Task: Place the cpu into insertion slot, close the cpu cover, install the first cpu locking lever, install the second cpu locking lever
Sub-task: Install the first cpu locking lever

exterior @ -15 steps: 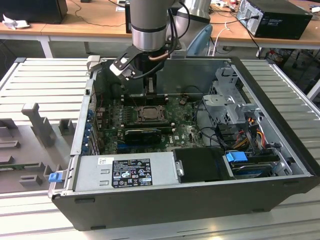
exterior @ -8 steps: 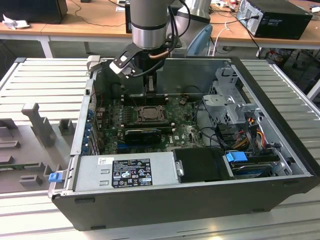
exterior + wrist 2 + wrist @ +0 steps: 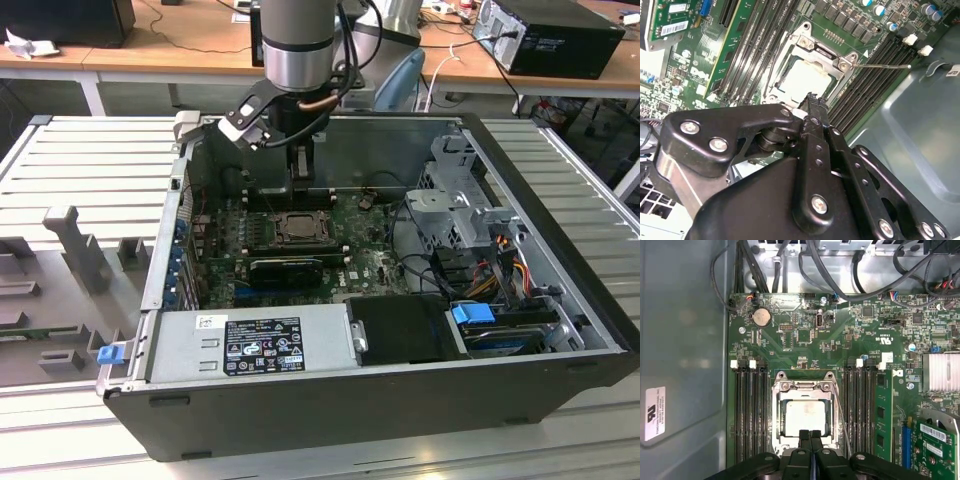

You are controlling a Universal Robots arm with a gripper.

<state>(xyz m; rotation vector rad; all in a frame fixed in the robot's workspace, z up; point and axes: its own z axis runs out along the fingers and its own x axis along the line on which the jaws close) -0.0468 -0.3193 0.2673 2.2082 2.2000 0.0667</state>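
The cpu (image 3: 805, 417) lies flat in the insertion slot (image 3: 776, 440) on the green motherboard, its pale metal face showing through the window of the cpu cover (image 3: 802, 386). The cover lies down over it. My gripper (image 3: 810, 436) hangs just above the near edge of the socket, its two black fingers pressed together, shut with nothing between them. In the second wrist view the fingertips (image 3: 812, 100) reach the edge of the cpu (image 3: 802, 80). A thin wire locking lever (image 3: 885, 65) sticks out sideways over the memory slots. In the exterior view the gripper (image 3: 300, 185) stands over the slot (image 3: 297, 228).
Black memory slots (image 3: 750, 415) flank the socket on both sides. A long black expansion card (image 3: 288, 268) lies in front of it. The open case has a grey power supply (image 3: 255, 340) at the front, drive cages (image 3: 460, 215) and cables at the exterior view's right.
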